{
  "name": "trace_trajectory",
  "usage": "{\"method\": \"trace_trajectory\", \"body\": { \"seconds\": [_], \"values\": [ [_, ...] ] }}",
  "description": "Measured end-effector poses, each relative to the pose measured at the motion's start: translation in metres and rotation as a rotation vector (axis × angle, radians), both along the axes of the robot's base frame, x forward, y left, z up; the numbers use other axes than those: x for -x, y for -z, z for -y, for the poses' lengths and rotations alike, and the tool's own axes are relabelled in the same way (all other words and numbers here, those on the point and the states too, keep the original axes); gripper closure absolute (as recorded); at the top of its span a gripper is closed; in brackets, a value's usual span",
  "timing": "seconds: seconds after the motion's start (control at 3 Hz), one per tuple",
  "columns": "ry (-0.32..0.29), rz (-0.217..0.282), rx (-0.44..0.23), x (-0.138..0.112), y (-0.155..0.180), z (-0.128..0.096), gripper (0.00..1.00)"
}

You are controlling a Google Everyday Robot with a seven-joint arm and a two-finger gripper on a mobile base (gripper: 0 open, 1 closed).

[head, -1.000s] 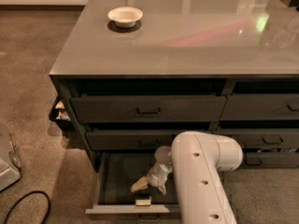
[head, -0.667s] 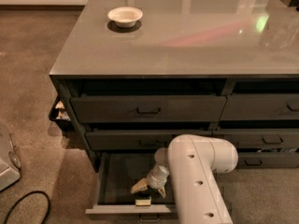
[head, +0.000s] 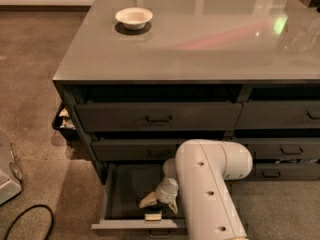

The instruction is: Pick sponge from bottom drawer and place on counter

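Note:
The bottom drawer is pulled open below two shut drawers. The sponge, a small pale yellow block with a dark layer, lies inside against the drawer front. My gripper hangs inside the drawer just above and behind the sponge, not touching it. Its beige fingers are spread open and empty. My white arm reaches down from the right and hides the drawer's right part. The counter is the glossy grey top above the cabinet.
A white bowl stands on the counter's far left. A neighbouring stack of drawers is on the right. A black cable and a pale object lie on the concrete floor at the left.
My arm has shifted slightly left and the gripper has come a little lower toward the sponge. The sponge has not moved.

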State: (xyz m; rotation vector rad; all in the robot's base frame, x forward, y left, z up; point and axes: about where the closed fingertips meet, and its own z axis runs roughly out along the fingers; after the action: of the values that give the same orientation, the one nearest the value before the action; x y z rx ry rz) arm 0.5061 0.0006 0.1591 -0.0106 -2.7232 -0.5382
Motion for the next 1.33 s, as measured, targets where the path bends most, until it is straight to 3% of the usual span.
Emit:
{"method": "trace_trajectory", "body": {
  "seconds": [0.67, 1.33],
  "values": [
    [-0.009, -0.022, 0.021, 0.012, -0.005, -0.01, 0.0],
    [-0.05, -0.043, 0.004, 0.019, 0.008, -0.028, 0.42]
  ]
}}
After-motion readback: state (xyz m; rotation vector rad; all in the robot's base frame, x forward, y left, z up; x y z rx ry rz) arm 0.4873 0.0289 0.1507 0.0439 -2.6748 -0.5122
